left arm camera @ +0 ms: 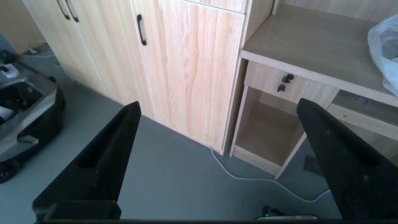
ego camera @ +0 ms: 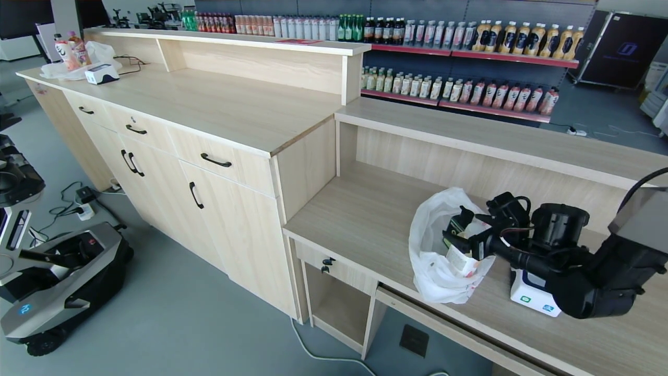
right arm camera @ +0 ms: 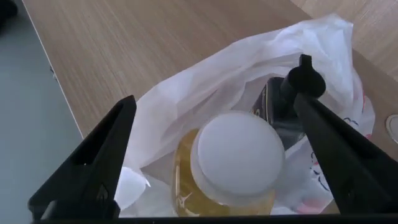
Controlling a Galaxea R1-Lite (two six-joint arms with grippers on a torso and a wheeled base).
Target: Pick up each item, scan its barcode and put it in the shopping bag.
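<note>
Desk (ego camera: 360, 214) seen bare left of shopping bag (ego camera: 430, 261); bag mouth taken up by bottle (right arm camera: 239, 152); scanner (ego camera: 529, 295) set close right.

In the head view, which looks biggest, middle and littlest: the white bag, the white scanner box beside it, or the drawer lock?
Biggest: white bag.
Middle: scanner box, partly hidden by the arm.
Littlest: drawer lock, clearly.

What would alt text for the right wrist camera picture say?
A bottle with a white cap and yellow liquid sits in a white bag on a wooden counter. The open gripper flanks it with two dark fingers.
</note>
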